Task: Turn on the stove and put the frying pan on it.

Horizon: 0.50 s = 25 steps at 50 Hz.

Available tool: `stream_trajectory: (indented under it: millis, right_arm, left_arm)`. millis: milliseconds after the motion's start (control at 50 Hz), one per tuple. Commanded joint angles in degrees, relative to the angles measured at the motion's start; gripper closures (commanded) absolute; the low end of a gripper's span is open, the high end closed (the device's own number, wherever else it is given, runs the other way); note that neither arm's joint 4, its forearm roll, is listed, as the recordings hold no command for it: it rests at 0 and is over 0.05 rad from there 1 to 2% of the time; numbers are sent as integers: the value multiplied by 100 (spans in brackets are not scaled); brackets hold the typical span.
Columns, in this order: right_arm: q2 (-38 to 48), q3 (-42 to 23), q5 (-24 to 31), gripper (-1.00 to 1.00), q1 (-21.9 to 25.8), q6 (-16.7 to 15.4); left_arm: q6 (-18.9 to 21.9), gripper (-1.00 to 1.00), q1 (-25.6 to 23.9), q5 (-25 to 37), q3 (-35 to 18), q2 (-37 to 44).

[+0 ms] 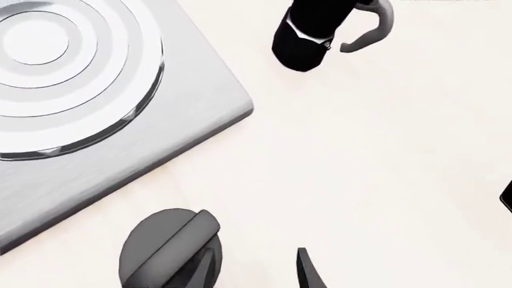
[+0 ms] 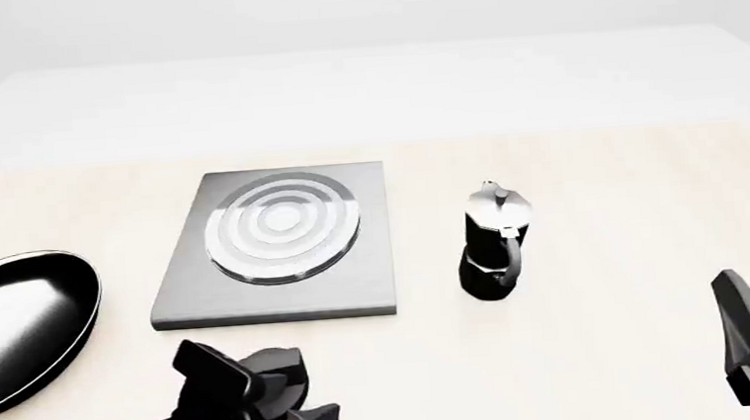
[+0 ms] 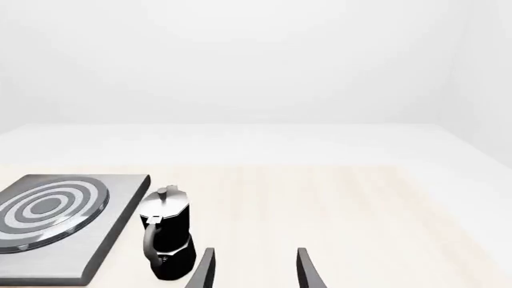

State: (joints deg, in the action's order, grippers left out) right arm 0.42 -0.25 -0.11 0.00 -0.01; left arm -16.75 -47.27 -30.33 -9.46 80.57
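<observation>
So right now your left gripper (image 2: 276, 400) is down low on the near side of the stove (image 2: 279, 246), and in the left wrist view the black oval knob (image 1: 169, 247) sits just off to one side of your jaws, not between them yet. Both left fingertips show in that view, so I can tell those jaws are set apart. I'd slide across until the knob's raised ridge is centred in the gap, line the jaws up square to the ridge, close, then rotate the wrist. Grab it off-centre and my guess is you'll just skid round it. The frying pan (image 2: 20, 329) is off to the left of the left gripper, clear of the stove, flat on the worktop (image 2: 597, 353). Your right gripper (image 3: 252, 270) has its jaws spread with nothing in them, and the moka pot (image 3: 165, 237) is just ahead, slightly off to one side.
</observation>
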Motion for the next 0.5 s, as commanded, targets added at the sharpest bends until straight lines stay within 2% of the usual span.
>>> stream_trajectory:
  millis: [20, 120, 160, 200, 300, 320, 340, 440, 500]
  right_arm:
    - [0, 0, 0, -100, 0, -1]
    - [1, 0, 0, -100, 1, 1]
    - [0, 0, 0, -100, 0, -1]
    - [0, 0, 0, -100, 0, -1]
    - [2, 0, 0, -100, 1, 1]
    - [0, 0, 0, -100, -1, 0]
    - [0, 0, 0, -100, 0, 0]
    - [0, 0, 0, -100, 0, 1]
    - [0, 0, 0, -100, 0, 0]
  left_arm:
    - [59, -100, -3, 358, 33, -521]
    - [-4, -100, -54, 972, 8, -1268]
    - [182, -100, 33, 1323, -38, -1659]
    - [162, -100, 53, 1593, -93, -1891]
    - [409, -100, 267, 2522, -303, -2879]
    - [409, -100, 267, 2536, -306, -2891]
    - [549, -100, 381, 2815, -384, -3173]
    - [692, -100, 514, 3414, -588, -3737]
    - [802, -100, 801, 3687, -663, -4035]
